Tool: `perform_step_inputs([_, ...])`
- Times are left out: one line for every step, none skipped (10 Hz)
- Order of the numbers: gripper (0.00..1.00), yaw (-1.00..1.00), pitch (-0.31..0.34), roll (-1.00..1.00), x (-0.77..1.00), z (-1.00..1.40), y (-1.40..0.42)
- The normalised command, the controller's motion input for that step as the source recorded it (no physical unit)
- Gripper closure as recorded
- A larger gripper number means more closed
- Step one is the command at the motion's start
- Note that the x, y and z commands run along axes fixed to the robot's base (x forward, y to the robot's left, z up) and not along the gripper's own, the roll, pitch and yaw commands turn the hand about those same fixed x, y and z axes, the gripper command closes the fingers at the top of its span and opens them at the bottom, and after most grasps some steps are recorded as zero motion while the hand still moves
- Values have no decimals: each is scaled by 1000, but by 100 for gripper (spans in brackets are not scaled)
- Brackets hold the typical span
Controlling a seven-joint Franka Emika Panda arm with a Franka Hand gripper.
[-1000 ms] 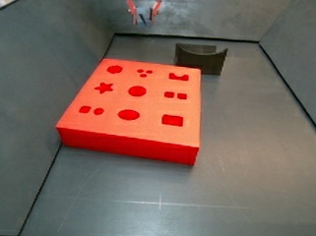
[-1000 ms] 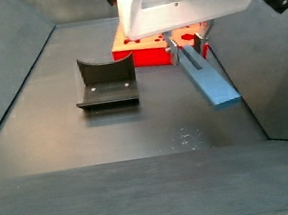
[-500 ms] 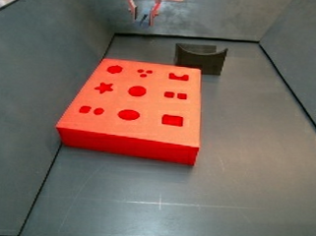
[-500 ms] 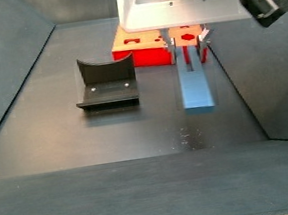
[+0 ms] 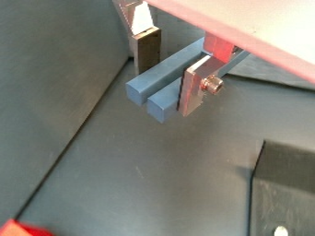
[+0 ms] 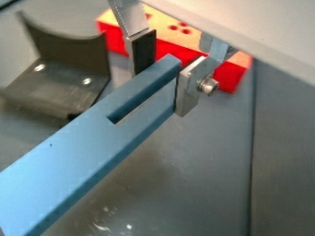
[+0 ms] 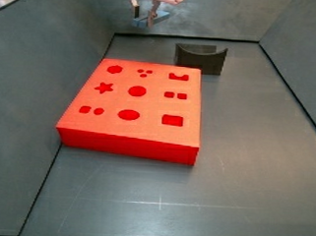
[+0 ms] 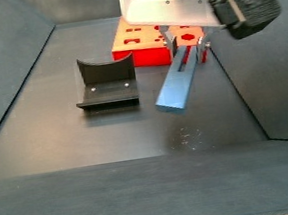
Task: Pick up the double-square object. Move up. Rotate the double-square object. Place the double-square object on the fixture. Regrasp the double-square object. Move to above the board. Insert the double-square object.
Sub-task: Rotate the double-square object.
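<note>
Above the floor beside the fixture (image 8: pixel 105 82), gripper (image 6: pixel 167 74) clamped on one end of double-square object (image 8: pixel 179 82), bar reaching out level from the fingers, board (image 7: pixel 135 104) well apart.

- No text, label, brand, number or sign was legible in any view.
- The board (image 7: pixel 132 100) in the middle of a side view carried only cut-out shapes, with no lettering on it.
- The gripper (image 8: pixel 182 47), at the upper right of a side view and closed on the double-square object (image 8: pixel 179 82), bore no readable marking on its white housing.
- The fixture (image 8: pixel 105 83), at the left centre of that view, showed two pale dots but no characters.
</note>
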Motion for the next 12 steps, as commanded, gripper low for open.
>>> perform_step_inputs([100, -1000, -3, -5, 34, -34, 15])
perform_step_inputs([100, -1000, -3, -5, 34, -34, 15])
perform_step_inputs([100, -1000, -3, -5, 34, -34, 15])
perform_step_inputs([100, -1000, -4, -5, 34, -34, 15])
perform_step_inputs([100, -1000, -4, -5, 34, -34, 15])
perform_step_inputs([100, -1000, -4, -6, 34, -34, 15])
perform_step_inputs([100, -1000, -4, -6, 34, -34, 15])
perform_step_inputs([100, -1000, -4, -6, 34, -34, 15])
perform_step_inputs([100, -1000, -4, -6, 34, -34, 15])
perform_step_inputs([100, -1000, -4, -7, 33, -34, 15])
perform_step_inputs([100, -1000, -4, -7, 33, -34, 15])
perform_step_inputs([100, -1000, -5, -7, 33, -34, 15])
